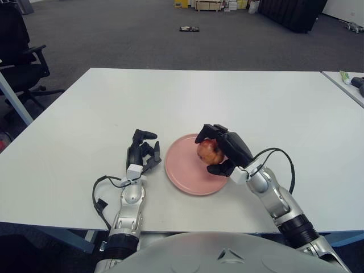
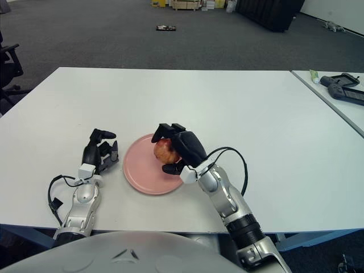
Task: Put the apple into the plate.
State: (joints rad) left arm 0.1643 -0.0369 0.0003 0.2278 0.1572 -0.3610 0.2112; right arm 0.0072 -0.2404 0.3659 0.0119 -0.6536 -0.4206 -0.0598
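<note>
A red-and-yellow apple (image 1: 208, 151) is held over the pink plate (image 1: 182, 170), low above its right half. My right hand (image 1: 222, 151) is shut on the apple, fingers wrapped over its top and far side; whether the apple touches the plate cannot be told. My left hand (image 1: 142, 153) shows on the white table just left of the plate, fingers loosely curled and holding nothing.
The white table (image 1: 170, 96) stretches wide behind and to both sides of the plate. A second table with small items (image 2: 335, 85) stands at the far right. An office chair (image 1: 20, 51) is off the table's left edge.
</note>
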